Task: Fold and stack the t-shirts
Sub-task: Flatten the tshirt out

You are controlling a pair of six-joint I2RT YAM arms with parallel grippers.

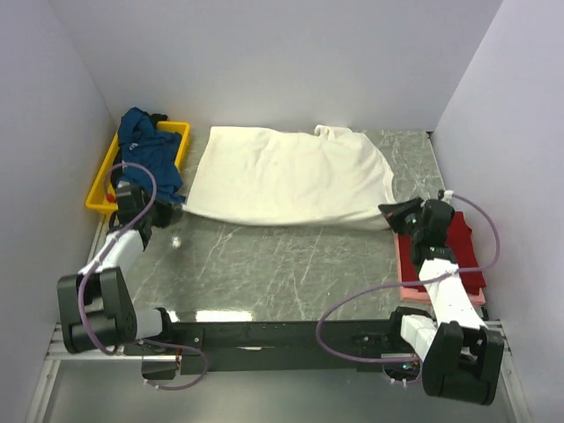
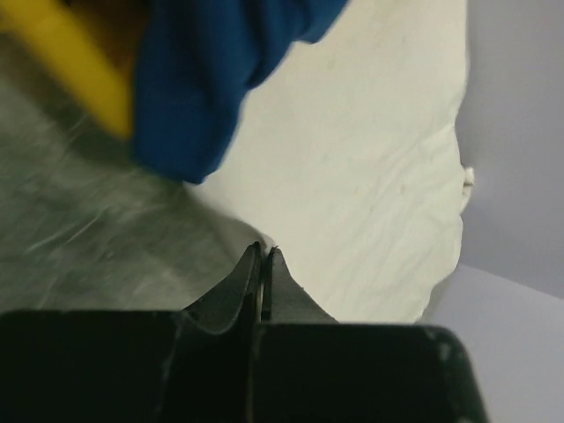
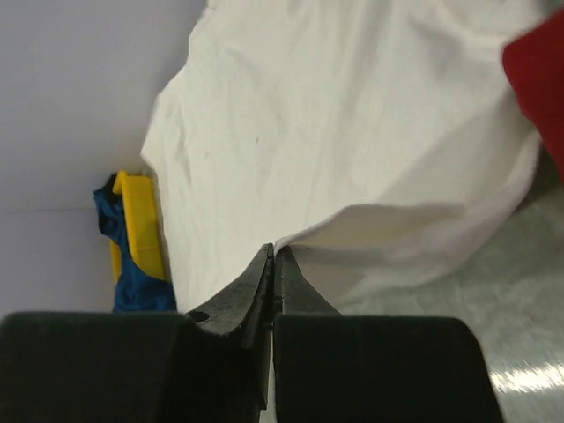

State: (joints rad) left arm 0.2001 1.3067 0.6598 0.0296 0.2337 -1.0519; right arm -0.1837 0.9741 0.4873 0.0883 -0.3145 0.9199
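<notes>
Marbled table (image 1: 264, 264) bears cream t-shirt (image 1: 291, 181), yellow tray (image 1: 100, 176) and pink t-shirt (image 1: 408, 289).

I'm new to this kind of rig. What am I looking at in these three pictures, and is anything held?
Two robot arms are bolted at the near edge of a grey marbled table. One picture looks down from above and behind them; the other two come from a camera on each wrist. A cream-white cloth t-shirt lies spread out. A dark blue t-shirt spills from a yellow plastic tray at the back left; a folded red t-shirt sits on a pale pink t-shirt at the right. The left gripper and right gripper are shut, each apparently pinching a near corner of the cream shirt.
</notes>
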